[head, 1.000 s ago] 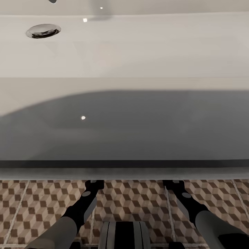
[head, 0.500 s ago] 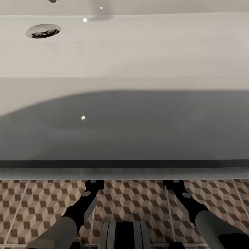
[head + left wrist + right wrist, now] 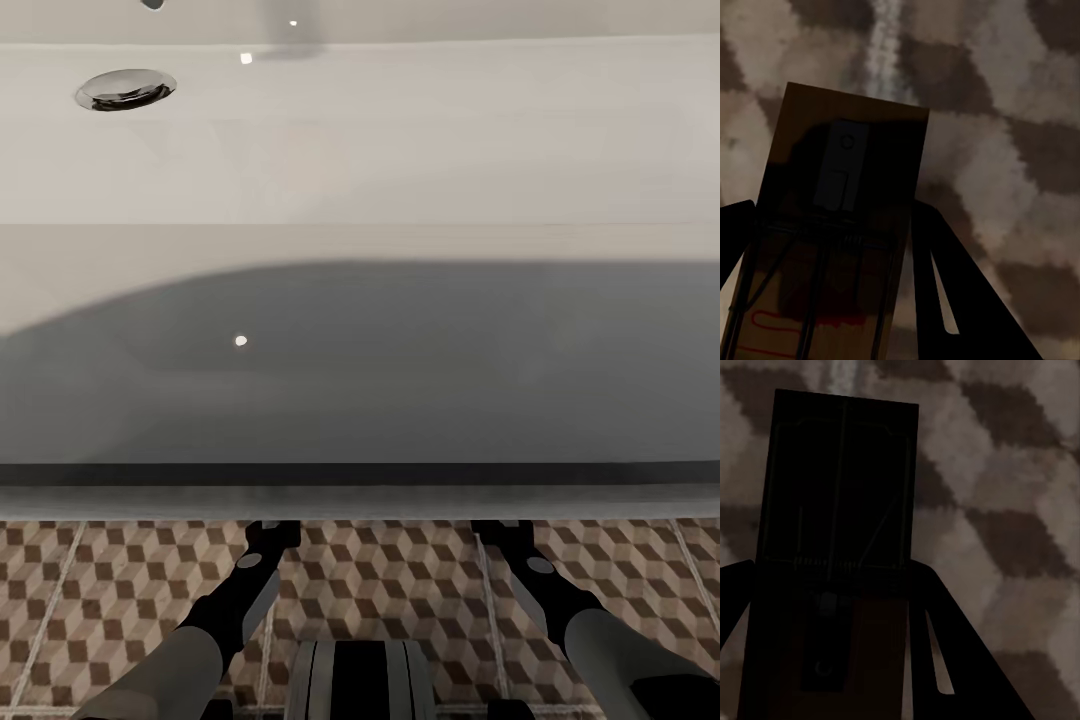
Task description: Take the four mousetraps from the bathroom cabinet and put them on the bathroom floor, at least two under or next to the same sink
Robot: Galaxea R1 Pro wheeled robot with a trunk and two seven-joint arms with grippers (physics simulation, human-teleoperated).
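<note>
In the left wrist view a tan mousetrap (image 3: 847, 135) with dark wire and a red mark sits between the fingers of my left gripper (image 3: 832, 206), which is shut on it just above the cube-patterned bathroom floor (image 3: 1020, 112). The right wrist view has a second mousetrap (image 3: 840, 472), in deep shadow, held the same way by my right gripper (image 3: 832, 564) close over the floor (image 3: 1005, 472). From the head view both forearms, left (image 3: 250, 580) and right (image 3: 535, 575), reach under the front rim of the white sink (image 3: 360, 240), which hides the grippers. The cabinet is out of view.
The wide sink basin spans the head view, with its chrome drain (image 3: 125, 88) at the far left. A strip of patterned floor (image 3: 400, 580) lies between the sink front and my base (image 3: 360, 680).
</note>
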